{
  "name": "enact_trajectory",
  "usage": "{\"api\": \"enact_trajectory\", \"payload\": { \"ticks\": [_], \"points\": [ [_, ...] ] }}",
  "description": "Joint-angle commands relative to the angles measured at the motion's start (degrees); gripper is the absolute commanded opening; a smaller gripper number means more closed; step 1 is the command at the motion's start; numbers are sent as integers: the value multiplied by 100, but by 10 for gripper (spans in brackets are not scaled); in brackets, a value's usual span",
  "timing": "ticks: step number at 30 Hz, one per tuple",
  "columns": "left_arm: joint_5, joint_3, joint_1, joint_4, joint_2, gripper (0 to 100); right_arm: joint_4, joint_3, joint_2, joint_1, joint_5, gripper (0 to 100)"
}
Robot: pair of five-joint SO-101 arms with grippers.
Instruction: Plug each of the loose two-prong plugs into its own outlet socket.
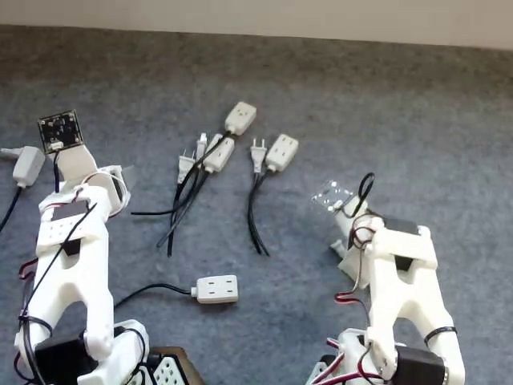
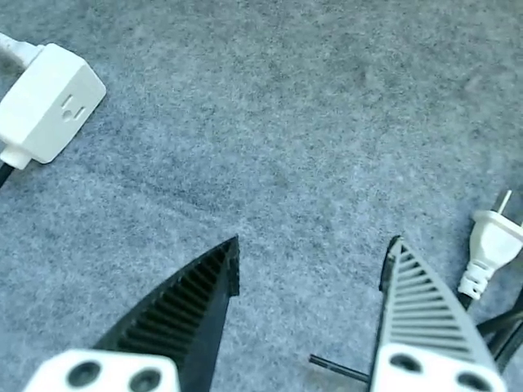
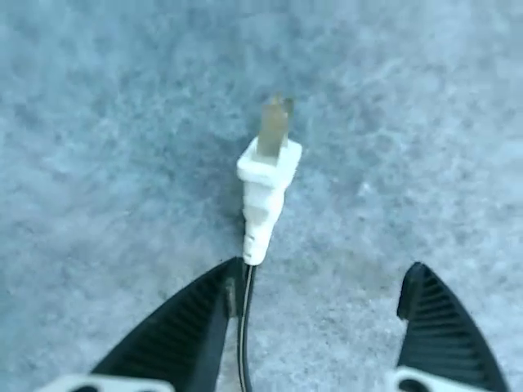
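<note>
My left gripper (image 2: 314, 249) hangs open over bare grey carpet. A white outlet block (image 2: 49, 102) lies off to one side of it, and a white two-prong plug (image 2: 490, 245) lies off to the other side. My right gripper (image 3: 325, 273) is open low over the carpet. Just ahead of it lies a white two-prong plug (image 3: 268, 184), whose black cord runs back past one finger (image 3: 196, 318). In the high view, three outlets (image 1: 240, 117) (image 1: 218, 152) (image 1: 282, 151) and three loose plugs (image 1: 186, 164) (image 1: 257, 152) lie mid-table between the arms.
Another white outlet (image 1: 216, 289) with a black cord lies near the front, between the arm bases. One more outlet (image 1: 28, 164) sits at the far left edge. Black cords (image 1: 255, 216) trail from the middle cluster toward the front.
</note>
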Motion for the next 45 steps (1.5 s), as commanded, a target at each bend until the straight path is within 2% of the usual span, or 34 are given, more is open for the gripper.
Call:
{"api": "enact_trajectory", "payload": {
  "ticks": [1,5,12,17,19,23,24,33,38,40,42,45],
  "points": [
    [-70,-31,92,-97,-145,284,286,-479,-13,-391,-79,303],
    [-70,-31,92,-70,-145,284,268,-532,532,-470,-79,300],
    [-70,-22,92,-70,-145,284,268,-1077,1560,-470,-97,234],
    [-70,-22,92,-79,-145,284,92,-1473,1868,-470,-448,229],
    [-70,-22,92,-79,-145,284,-31,-1508,1938,-497,-440,183],
    [-70,-22,101,-88,-145,284,-57,-1481,2026,-602,-448,10],
    [-70,-22,101,-88,-145,284,-48,-1481,2053,-602,-457,2],
    [-70,-22,101,-97,-145,284,716,-1560,2000,-629,-475,5],
    [-70,-22,101,-79,-145,284,760,-1895,1560,-936,-1345,5],
    [-70,-57,101,-62,-189,284,901,-1982,1262,-1235,-1451,5],
    [-299,-242,207,264,-233,284,1305,-2114,866,-1613,-1556,5],
    [-1222,-1147,532,1881,-426,285,1516,-2431,-66,-2281,-2708,5]
  ]
}}
